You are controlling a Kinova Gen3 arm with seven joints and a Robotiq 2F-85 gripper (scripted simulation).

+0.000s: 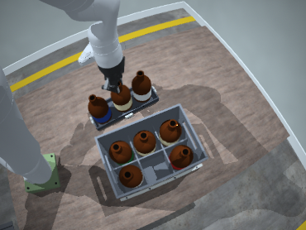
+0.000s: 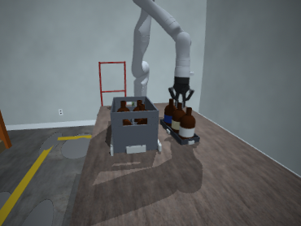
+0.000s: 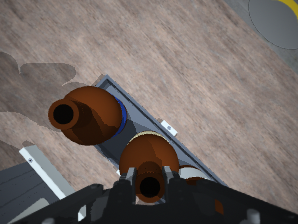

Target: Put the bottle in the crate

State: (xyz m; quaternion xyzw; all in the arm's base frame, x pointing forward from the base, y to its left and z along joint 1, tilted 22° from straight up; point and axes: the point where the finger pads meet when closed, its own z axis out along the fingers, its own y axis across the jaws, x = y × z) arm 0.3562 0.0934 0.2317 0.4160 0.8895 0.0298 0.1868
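A dark tray (image 1: 154,96) (image 2: 195,139) (image 3: 145,113) holds three brown bottles in a row: blue-labelled (image 1: 98,108) (image 2: 168,113) (image 3: 89,117), cream-labelled (image 1: 122,98) (image 2: 177,119) (image 3: 148,151) and white-labelled (image 1: 141,87) (image 2: 187,123) (image 3: 192,173). My gripper (image 1: 115,86) (image 2: 181,98) (image 3: 149,176) hangs straight down over the middle, cream-labelled bottle, and its fingers are shut on that bottle's neck. The bottle stands in the tray. The grey crate (image 1: 191,133) (image 2: 134,136) stands just in front of the tray with several bottles upright in it. Its empty slot (image 1: 159,167) is in the middle of the front row.
The arm's green base plate (image 1: 45,175) stands at the table's left. A red frame (image 2: 100,83) stands behind the crate. The room's wall runs close along the right and back, past a yellow line (image 1: 157,28).
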